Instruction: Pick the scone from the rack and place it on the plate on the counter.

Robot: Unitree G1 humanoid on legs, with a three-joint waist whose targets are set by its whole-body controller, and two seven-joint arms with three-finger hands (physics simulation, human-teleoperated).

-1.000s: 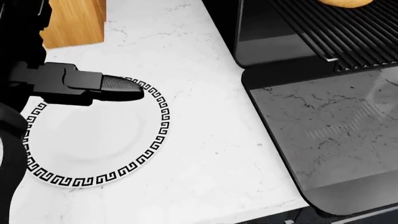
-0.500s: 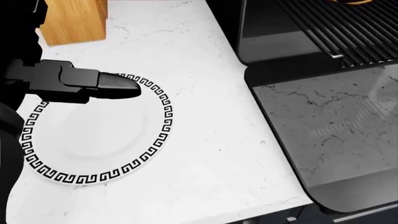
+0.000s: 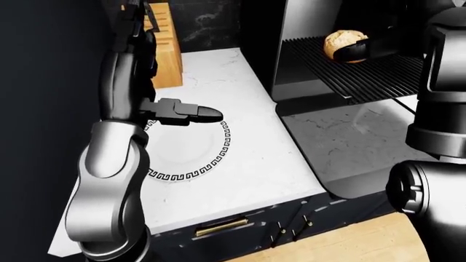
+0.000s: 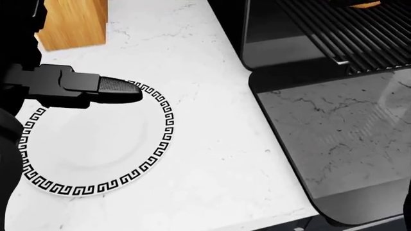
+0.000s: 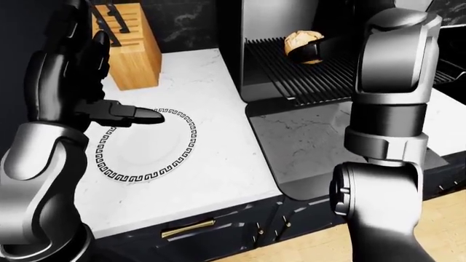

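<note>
White plate (image 4: 96,149) with black key-pattern rim on white marble counter (image 4: 205,72).

Both glossy silver-grey forearm shells (image 5: 391,41) join matte black cylindrical joint collars (image 5: 384,139). The left black three-finger hand (image 3: 178,112) has blocky segments and a finely textured, seemingly rubbery fingertip (image 4: 119,90); the right hand's details are too dark to tell.

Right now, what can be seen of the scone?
The scone is a rounded, golden-brown bun with a rough crust, sitting on the dark barred rack inside the open oven, at the top of both eye views. The right hand reaches in beside it, a dark finger across its lower side; whether the fingers close round it cannot be told.
</note>
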